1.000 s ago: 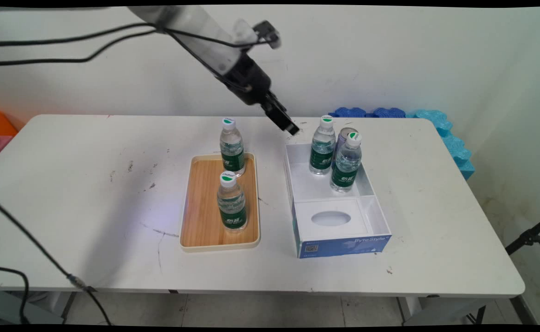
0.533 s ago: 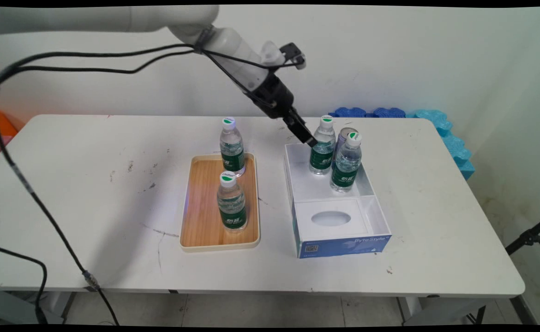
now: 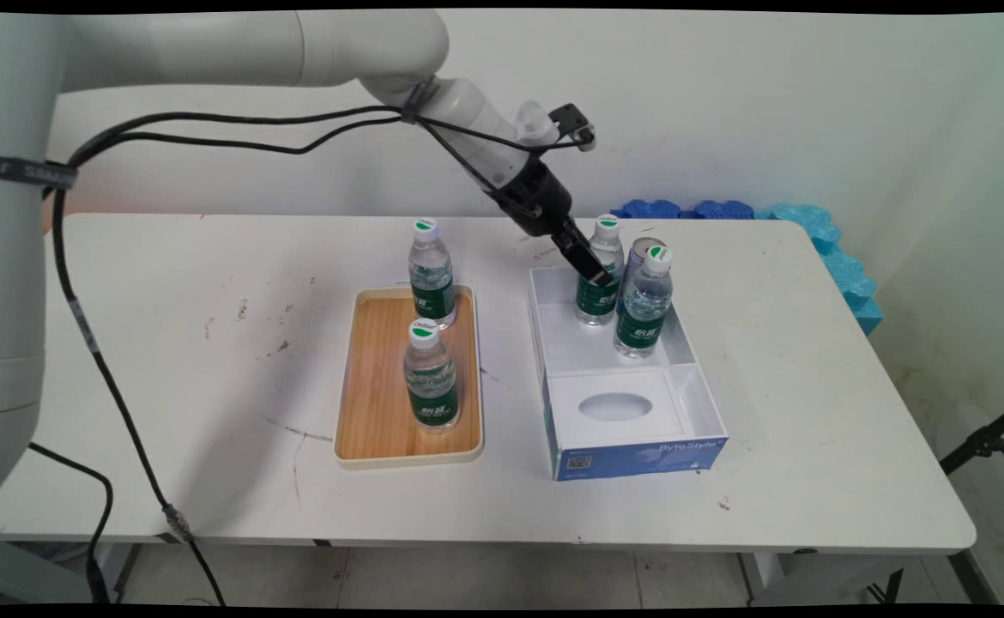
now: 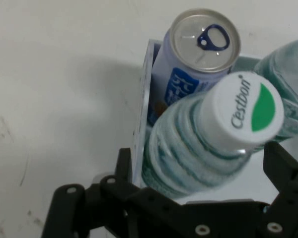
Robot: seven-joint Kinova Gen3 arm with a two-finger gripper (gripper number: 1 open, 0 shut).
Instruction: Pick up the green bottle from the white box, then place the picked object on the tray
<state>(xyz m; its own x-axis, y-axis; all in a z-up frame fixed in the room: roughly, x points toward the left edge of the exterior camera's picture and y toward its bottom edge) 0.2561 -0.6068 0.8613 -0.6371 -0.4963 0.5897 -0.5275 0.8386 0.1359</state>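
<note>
A: Gripper [image 3: 595, 273] is noted low over the box's [image 3: 639, 455] far left corner, tilted down from the upper left. State of it?

B: Spread wide. In the hand view one of the fingers [image 4: 123, 163] is seen on each side of the far bottle [image 3: 596, 302], with a gap left on both sides. Nothing is gripped, and no contact can be made out.

A: How is that bottle kept up?

B: It is stood on its base on the box floor, cap up, just inside the far edge. The can [image 3: 639, 253] is set just beside it against the same edge, tab up. The near bottle [image 3: 642, 305] is stood by the right wall, in front of the can. All three are held in by the box's walls and the cross divider.

A: The near compartment?

B: It is covered by a white insert with an oval hole. Nothing is seen in it.

A: And elsewhere?

B: The tray [image 3: 356, 378] is laid left of the box, near mid-table [image 3: 167, 343]. One bottle [image 3: 431, 279] is stood at its far edge, another [image 3: 431, 378] toward its near right corner. Both are upright and well apart from the gripper.

A: Why the tilt?

B: Judged: the arm is reached across from the left, so the bottle is straddled at its shoulder, below the cap.
</note>
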